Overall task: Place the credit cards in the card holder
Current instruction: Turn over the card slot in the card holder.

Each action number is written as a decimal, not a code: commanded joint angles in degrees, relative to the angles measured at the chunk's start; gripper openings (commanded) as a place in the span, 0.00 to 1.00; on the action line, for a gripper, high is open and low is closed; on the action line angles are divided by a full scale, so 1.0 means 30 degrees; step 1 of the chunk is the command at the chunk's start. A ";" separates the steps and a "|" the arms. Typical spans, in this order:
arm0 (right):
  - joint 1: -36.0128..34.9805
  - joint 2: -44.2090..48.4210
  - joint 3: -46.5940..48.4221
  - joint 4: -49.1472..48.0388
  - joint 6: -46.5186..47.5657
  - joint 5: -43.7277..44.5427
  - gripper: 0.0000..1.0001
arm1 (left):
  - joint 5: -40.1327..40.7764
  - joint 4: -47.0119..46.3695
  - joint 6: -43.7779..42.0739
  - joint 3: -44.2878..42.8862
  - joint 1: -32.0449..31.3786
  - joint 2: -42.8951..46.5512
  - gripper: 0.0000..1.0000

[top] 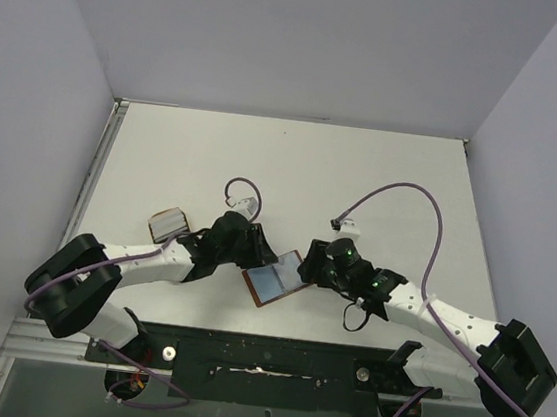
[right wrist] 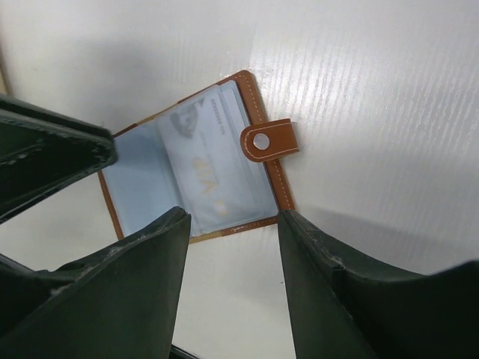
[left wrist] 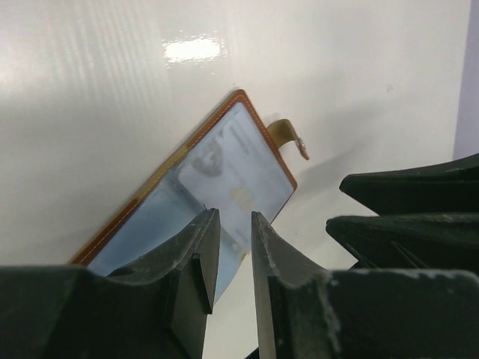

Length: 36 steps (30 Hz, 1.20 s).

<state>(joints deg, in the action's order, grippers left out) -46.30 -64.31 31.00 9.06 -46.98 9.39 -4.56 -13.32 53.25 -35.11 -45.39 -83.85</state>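
Right wrist view shows the right gripper [right wrist: 232,217] spread wide above the open card holder [right wrist: 135,187], at its 6 o'clock edge, with a credit card [right wrist: 206,164] seated in the sleeve. The left gripper [left wrist: 233,217], jaws a slit apart with nothing visible between, hovers at 10 o'clock. A clean retreat should rise straight, clear of the snap tab [right wrist: 268,140].

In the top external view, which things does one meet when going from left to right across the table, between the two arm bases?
tan box → left gripper → card holder → right gripper
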 commanded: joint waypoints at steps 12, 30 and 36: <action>0.1218 -0.4626 0.2578 -0.0589 0.3134 -0.0773 0.53 | 0.2451 0.4457 0.0196 0.1965 -0.0076 0.3865 0.26; 0.0848 -0.4599 0.0393 -0.1330 0.0721 0.0020 0.36 | 0.1683 0.1265 -0.0770 0.1070 0.0703 0.0678 0.19; 0.0447 -0.3990 0.0130 -0.0627 -0.0341 0.0975 0.27 | 0.1507 0.1863 -0.1635 0.0002 0.1384 0.0752 0.18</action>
<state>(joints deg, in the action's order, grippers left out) -44.01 -78.85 32.45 6.26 -45.10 9.43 0.56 -6.42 51.59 -30.98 -42.50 -82.56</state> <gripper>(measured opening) 0.280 0.188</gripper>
